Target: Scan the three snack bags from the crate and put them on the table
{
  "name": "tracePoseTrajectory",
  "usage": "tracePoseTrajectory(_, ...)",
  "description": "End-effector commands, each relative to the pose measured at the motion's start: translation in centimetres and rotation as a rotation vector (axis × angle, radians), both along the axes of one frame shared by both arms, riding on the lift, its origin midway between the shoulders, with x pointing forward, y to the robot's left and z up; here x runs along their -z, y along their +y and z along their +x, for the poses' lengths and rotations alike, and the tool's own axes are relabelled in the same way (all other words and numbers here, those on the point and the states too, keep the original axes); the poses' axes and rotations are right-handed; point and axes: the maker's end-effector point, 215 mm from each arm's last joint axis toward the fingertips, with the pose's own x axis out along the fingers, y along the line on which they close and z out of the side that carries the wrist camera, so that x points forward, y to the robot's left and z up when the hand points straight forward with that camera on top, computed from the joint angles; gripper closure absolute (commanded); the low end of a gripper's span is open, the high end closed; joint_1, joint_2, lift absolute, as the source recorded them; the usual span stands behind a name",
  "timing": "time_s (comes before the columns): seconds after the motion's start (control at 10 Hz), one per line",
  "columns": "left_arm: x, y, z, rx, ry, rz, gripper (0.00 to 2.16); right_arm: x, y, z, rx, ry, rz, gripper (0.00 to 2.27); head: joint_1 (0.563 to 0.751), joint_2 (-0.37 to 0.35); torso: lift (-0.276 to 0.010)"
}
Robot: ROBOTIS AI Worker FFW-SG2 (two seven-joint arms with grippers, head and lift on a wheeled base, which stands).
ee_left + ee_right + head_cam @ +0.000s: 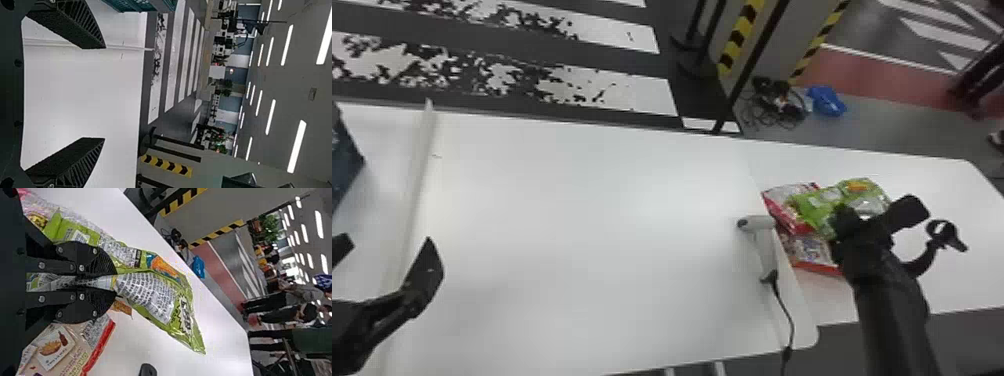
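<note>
R gripper [844,217] is at 3 o'clock in head view (12 = far side), its arm coming in from 5. Pincer's narrow, clamped on the green bag [814,205]: R wrist view has both fingertips pressed on the crinkled pack, w/ a broad flap of it sticking out past them & more of it beside the fingers. In head view green bag is at 3, over part of the red bag [782,200].

Lower bag [812,250], red-edged too, is at 4 on the table [582,225], just on the 6 side of the red bag & partly behind R gripper. Scanner [764,225], grey-white, is at 4 too, right by the bags on their 9 side, head twd 9, handle twd 6; its blk cord [789,320] runs off twd 5.

L gripper [388,241] is at 9, up over the table's 9 end. Pincer's wide, fingers well apart, & L wrist view has white tabletop btwn them.

Crate [342,160], dk blue-green, is at 9, cut off by the view's edge. A raised white strip [422,170] crosses the table btwn crate & scanner, nearer crate. On the floor at 2: tangled cables [779,105] & a blue bundle [826,100] next to them.
</note>
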Motion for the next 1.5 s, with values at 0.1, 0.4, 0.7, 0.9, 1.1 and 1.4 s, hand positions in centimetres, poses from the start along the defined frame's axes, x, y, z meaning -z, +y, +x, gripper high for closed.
tracePoseTrajectory(0.1,-0.2,-0.4,0.1,0.003,-0.004,-0.007,0.03,0.3,2.6,-0.2,-0.066,0.140,-0.060,0.03,0.695,-0.350,-0.094)
tracePoseTrajectory(0.4,-0.3,-0.4,0.1,0.005,-0.004,-0.006,0.03,-3.8,2.6,-2.5,-0.055,0.148,-0.154,0.07,0.695,-0.350,-0.094)
tracePoseTrajectory(0.7,-1.1,-0.8,0.3,0.013,-0.020,-0.009,0.03,-8.2,6.4,-4.3,-0.147,0.124,-0.213,0.07,0.695,-0.350,-0.094)
tracePoseTrajectory(0.9,-1.8,-1.0,0.4,0.016,-0.027,-0.021,0.03,-8.9,10.1,-5.6,-0.214,0.160,-0.242,0.08,0.695,-0.350,-0.094)
tracePoseTrajectory(1.1,-2.1,-1.1,0.1,0.019,-0.027,-0.027,0.03,-11.3,16.2,-7.0,-0.320,0.113,-0.261,0.09,0.695,-0.350,-0.094)
tracePoseTrajectory(1.4,-2.8,-1.9,-0.2,0.017,-0.020,-0.042,0.03,-13.7,29.5,-5.6,-0.540,-0.050,-0.239,0.10,0.695,-0.350,-0.094)
